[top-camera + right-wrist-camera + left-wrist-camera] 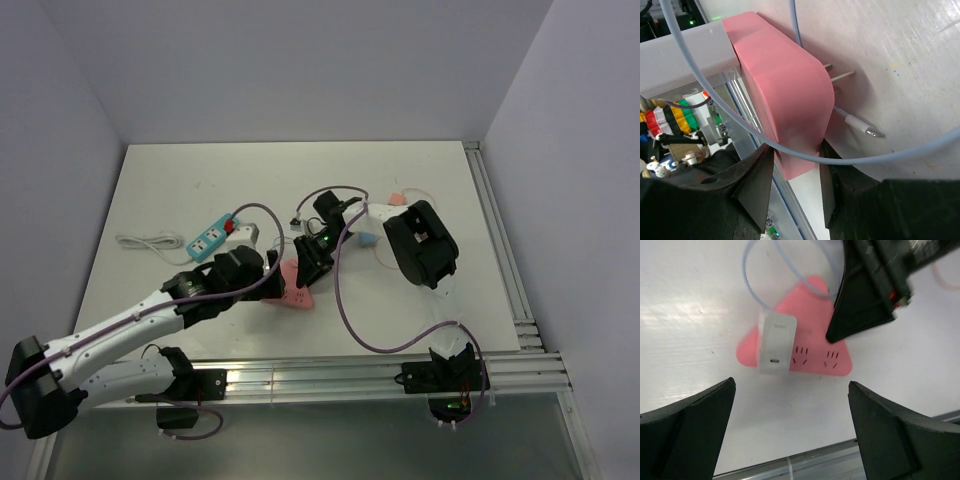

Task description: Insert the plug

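Observation:
A pink triangular socket block (812,352) lies on the white table. A white plug (775,342) with a small port on its end sits in the block's left sockets, and a pale blue cable (752,287) loops away from it. My left gripper (792,385) is open just in front of the plug, with nothing between its fingers. My right gripper (796,150) is shut on a corner of the pink block (785,95), with the white plug (687,57) on the block's far face. In the top view both grippers (262,268) (307,262) meet at the block (298,293).
Two metal prongs (840,75) stick out of the block's table side, beside a loose cable connector (872,131). A blue power strip (208,240) with a white cord (145,242) lies to the left. Small pink (396,198) and blue (368,240) pieces lie behind. Aluminium rails (350,375) line the front edge.

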Available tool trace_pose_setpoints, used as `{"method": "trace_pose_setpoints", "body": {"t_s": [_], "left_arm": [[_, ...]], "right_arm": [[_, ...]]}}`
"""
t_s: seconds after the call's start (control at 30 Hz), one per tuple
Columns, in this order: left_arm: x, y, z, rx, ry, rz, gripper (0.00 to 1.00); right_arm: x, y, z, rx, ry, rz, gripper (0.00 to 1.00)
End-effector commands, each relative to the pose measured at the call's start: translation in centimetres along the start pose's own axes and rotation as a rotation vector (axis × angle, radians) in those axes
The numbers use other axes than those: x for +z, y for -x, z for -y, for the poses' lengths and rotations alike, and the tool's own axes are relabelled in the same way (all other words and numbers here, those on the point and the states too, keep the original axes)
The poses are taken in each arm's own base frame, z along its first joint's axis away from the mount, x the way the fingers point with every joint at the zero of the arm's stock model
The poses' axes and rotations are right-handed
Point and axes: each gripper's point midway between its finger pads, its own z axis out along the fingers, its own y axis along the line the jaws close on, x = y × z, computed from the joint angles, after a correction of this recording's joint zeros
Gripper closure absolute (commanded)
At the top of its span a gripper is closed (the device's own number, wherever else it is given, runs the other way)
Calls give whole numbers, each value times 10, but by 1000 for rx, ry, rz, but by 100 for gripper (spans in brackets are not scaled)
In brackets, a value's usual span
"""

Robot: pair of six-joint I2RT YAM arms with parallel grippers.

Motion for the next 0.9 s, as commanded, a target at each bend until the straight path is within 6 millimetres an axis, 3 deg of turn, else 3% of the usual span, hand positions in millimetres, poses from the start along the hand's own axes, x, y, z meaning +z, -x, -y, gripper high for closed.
{"method": "trace_pose_setpoints", "body": {"t_s": [0.0,0.17,0.33,0.43,0.5,0.53,0.57,0.63,0.7,0.73,0.83,0.87], "left_arm": [[-39,48,-17,-55,105,161,1],[-80,94,-8,-95,49,308,1],[-99,111,10,-115,-88,385,1],[-101,114,17,-118,-121,390,1],[-100,112,24,-112,-151,375,1],[-101,113,29,-113,-175,379,1],[-100,112,30,-112,-183,374,1],[-100,110,37,-91,-227,370,0],[-106,111,39,-85,-264,389,1],[-107,112,40,-87,-274,402,0],[-116,116,40,-74,-304,440,1],[-118,119,40,-75,-312,454,0]], "right_arm": [[6,9,21,-48,-113,44,100],[19,25,-3,-70,-108,73,100],[15,45,-22,-123,-189,140,52],[1,49,-31,-136,-227,178,40],[-7,44,-26,-124,-269,190,39],[-18,46,-35,-141,-280,227,37],[-23,39,-27,-121,-317,235,1],[-42,37,-34,-137,-349,289,0],[-51,23,-28,-125,-400,307,0],[-62,20,-36,-135,-412,338,0],[-83,4,-32,-101,-478,382,0],[-92,-1,-21,-62,-510,399,0]]}}
